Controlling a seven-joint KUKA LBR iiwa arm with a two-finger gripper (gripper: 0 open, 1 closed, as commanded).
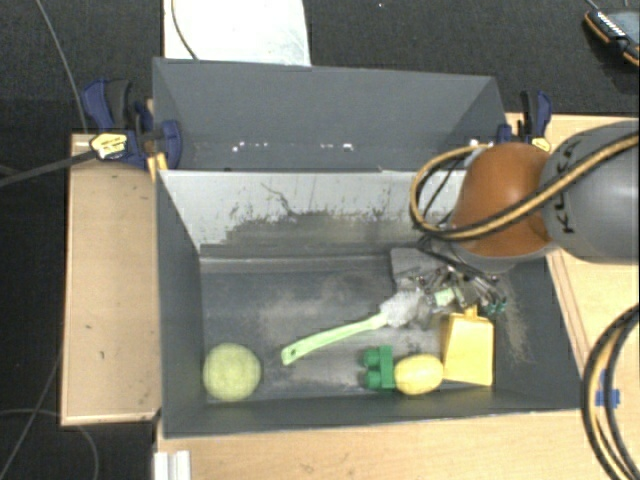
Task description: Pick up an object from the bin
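While the arm (pixel 600 203) reaches in from the right of the camera view, its orange cover (pixel 505 198) and looped cables (pixel 440 183) sit directly above the tool (pixel 450 293), which is low in the grey bin (pixel 300 268). How far the tool is open cannot be told, and nothing can be seen in its grasp. Nearest to it is a brush (pixel 335 338). The brush's white head lies just beside the tool on its left, and its pale green handle runs away from the tool to the lower left. A yellow block (pixel 468 348) stands just below the tool. A lemon (pixel 418 375) touches the block, below and left of the tool, and a green piece (pixel 378 368) sits beside the lemon. A pale ball (pixel 232 371) lies well apart from the tool, far to the lower left.
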